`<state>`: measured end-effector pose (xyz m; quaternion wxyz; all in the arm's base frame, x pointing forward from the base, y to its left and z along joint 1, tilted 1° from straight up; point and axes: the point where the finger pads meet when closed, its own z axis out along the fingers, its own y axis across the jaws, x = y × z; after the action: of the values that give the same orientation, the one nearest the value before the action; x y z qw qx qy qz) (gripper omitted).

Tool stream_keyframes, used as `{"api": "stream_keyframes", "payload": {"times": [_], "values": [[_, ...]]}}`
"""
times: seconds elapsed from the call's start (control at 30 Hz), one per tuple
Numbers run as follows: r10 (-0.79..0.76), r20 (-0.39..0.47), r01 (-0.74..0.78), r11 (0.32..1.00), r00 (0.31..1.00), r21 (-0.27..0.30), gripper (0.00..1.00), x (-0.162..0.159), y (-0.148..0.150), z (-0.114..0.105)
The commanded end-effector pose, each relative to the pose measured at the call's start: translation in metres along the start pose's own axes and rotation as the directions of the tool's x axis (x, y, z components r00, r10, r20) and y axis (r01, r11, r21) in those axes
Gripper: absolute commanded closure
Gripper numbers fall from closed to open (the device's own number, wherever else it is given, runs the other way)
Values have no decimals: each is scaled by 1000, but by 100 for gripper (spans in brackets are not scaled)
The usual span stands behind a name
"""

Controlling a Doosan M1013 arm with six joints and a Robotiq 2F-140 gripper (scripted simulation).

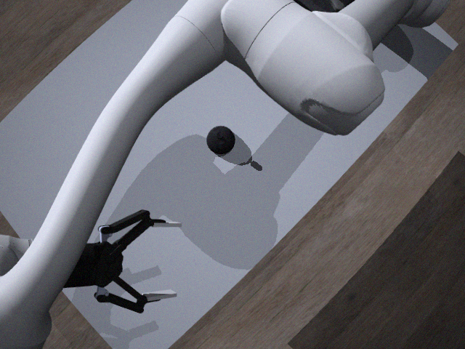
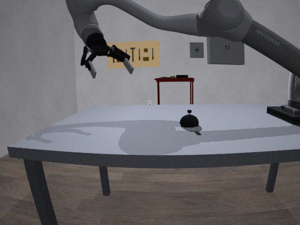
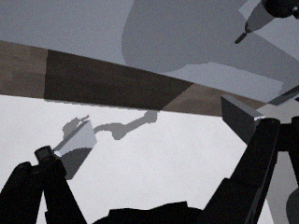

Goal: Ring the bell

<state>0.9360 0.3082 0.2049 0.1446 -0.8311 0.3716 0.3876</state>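
A black dome bell with a small button on top stands on the grey table, right of the middle. From above it shows as a dark round shape. My gripper is open wide and empty, high above the table's left part and far from the bell. In the overhead view the gripper is at the lower left, its fingers pointing right.
The white arm crosses over the table. Its base sits on the table's far right. A red side table stands by the back wall. The table's front edge is near the camera.
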Motion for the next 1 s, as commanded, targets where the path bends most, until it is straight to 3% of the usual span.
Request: {"api": "stream_keyframes", "payload": {"times": [0.0,0.63,0.97], "values": [[0,0,0,1000,1000,0,0,0,0,0],[-6,-5,6,1000,1000,3,0,0,0,0],[-194,-191,202,979,962,19,0,0,25,14]]}}
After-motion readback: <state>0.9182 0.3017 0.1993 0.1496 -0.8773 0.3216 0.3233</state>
